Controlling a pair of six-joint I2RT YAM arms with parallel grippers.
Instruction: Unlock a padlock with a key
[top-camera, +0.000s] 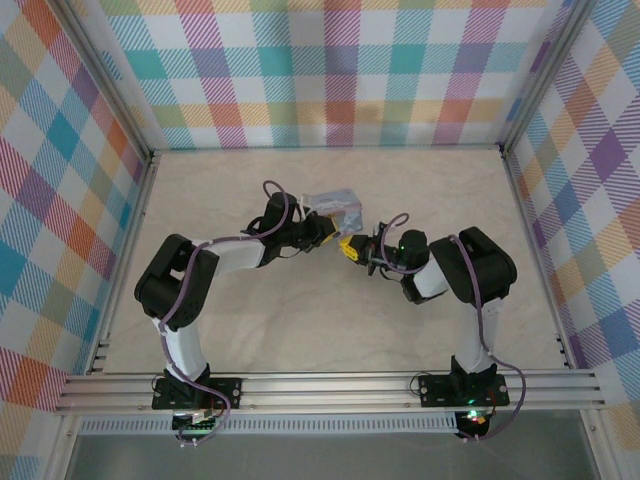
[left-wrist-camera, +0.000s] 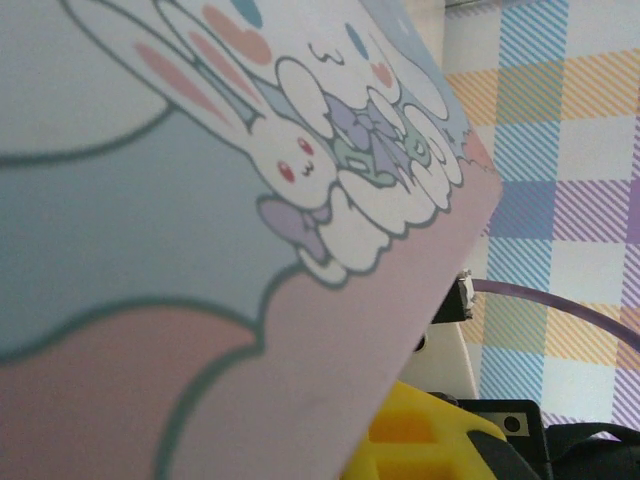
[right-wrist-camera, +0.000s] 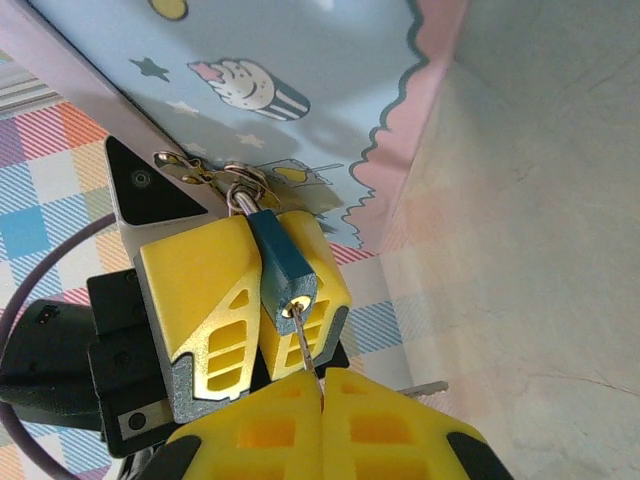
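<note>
- Around the middle of the table (top-camera: 250, 330), well off every edge, the right gripper (right-wrist-camera: 322, 400) is pressed together on the key (right-wrist-camera: 306, 345).
- The key's tip meets the keyhole in the blue padlock (right-wrist-camera: 278, 262).
- The left gripper (top-camera: 338, 240) pinches the padlock between its yellow fingers (right-wrist-camera: 195, 300).
- The padlock's shackle hooks the latch of the tin (top-camera: 335, 203), just behind, toward the far edge.
</note>
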